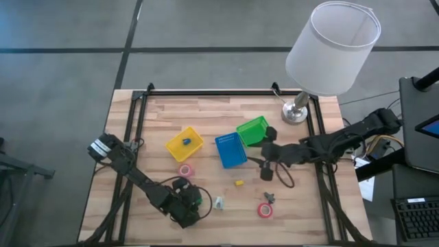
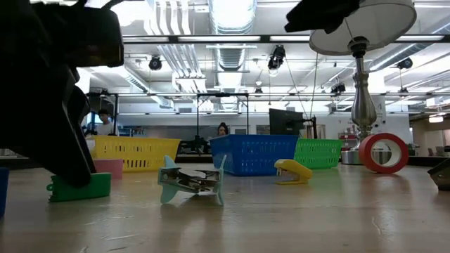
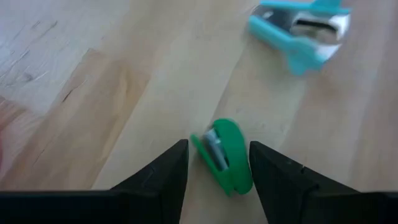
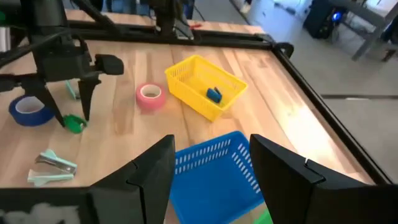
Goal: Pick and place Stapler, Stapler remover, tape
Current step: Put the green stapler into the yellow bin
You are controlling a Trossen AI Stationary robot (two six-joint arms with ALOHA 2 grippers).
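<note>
green stapler (image 3: pixel 225 155) on table | teal remover (image 3: pixel 301 28) near | red tape (image 1: pixel 265 210) apart

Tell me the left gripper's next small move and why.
Probably close. The left gripper stands open with the green stapler lying on the table between its fingers, not yet gripped. Closing should secure it before lifting; the stapler lies at a slant between the fingers, so close slowly. The right gripper waits open over the blue bin.

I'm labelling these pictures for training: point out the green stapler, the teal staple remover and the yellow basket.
green stapler (image 3: pixel 225 155), left wrist view, on its green top.
teal staple remover (image 2: pixel 190 180), low view, on its metal middle.
yellow basket (image 4: pixel 194 70), right wrist view, on its far rim.
</note>
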